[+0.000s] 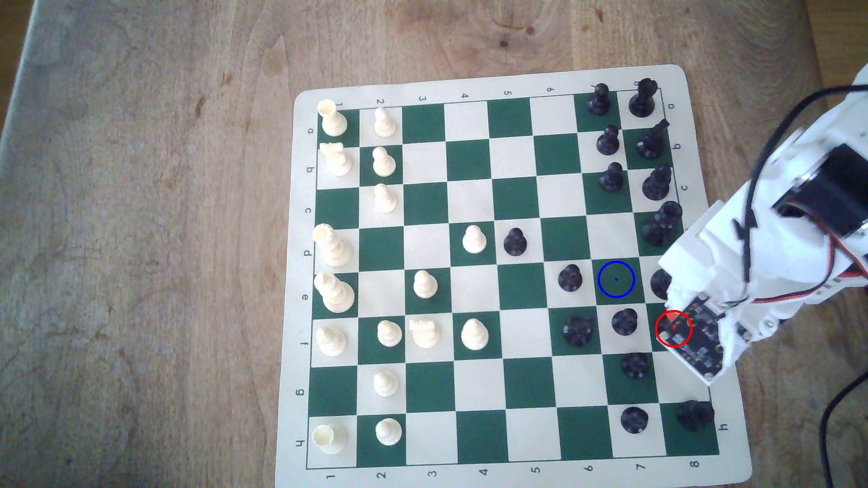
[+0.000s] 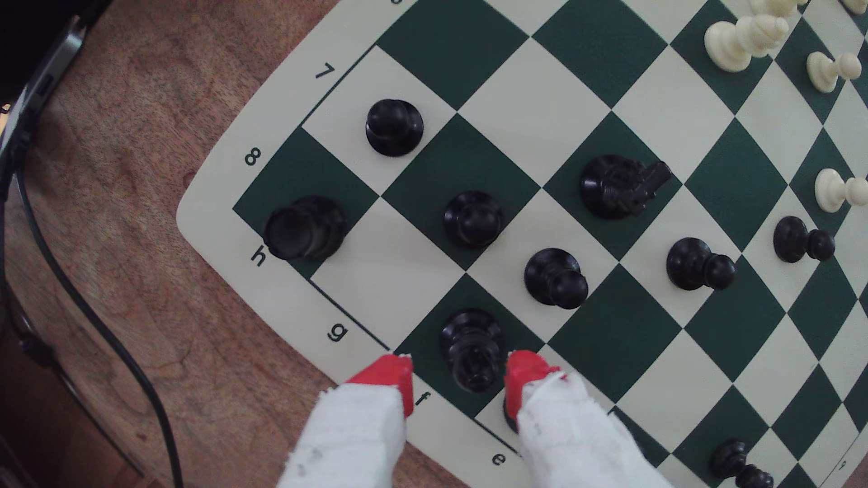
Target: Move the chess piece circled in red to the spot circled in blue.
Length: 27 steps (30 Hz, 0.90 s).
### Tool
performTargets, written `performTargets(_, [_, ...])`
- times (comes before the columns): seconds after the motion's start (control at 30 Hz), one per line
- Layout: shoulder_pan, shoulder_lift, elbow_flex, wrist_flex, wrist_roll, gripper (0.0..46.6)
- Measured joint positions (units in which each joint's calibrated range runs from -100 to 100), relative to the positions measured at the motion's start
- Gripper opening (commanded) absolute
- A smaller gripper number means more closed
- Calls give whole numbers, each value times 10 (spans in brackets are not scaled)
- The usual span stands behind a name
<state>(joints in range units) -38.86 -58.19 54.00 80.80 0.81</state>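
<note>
the tool (image 2: 459, 375) stood open low in the wrist view, its red-tipped fingers (image 2: 387, 373) on either side of the black bishop (image 2: 471, 349) without touching it. the bishop sat upright on a dark green square at the board's edge, by the letter f. in the exterior view the arm covered that square at the right of the frame, where the red circle (image 1: 673, 328) lay. the blue-circled square (image 1: 616, 279) was up and to the left of it, bare, with a black pawn (image 1: 624, 322) just below it and another (image 1: 570, 278) to its left.

the bishop looked like light, hard plastic, smooth and likely slippery, top-heavy enough to tip. the narrow stem under its head seemed the best place to grip. the pawns close around the target left little room on the chess mat (image 1: 488, 87) spread over the wooden counter (image 1: 141, 234).
</note>
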Motion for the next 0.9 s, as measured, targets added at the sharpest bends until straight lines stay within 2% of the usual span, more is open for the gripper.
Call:
performTargets(0.2, [-4, 48, 42, -40, 0, 105])
performTargets(0.63, [-3, 51, 109, -82, 0, 111])
performTargets(0.9, [8, 51, 124, -100, 9, 109])
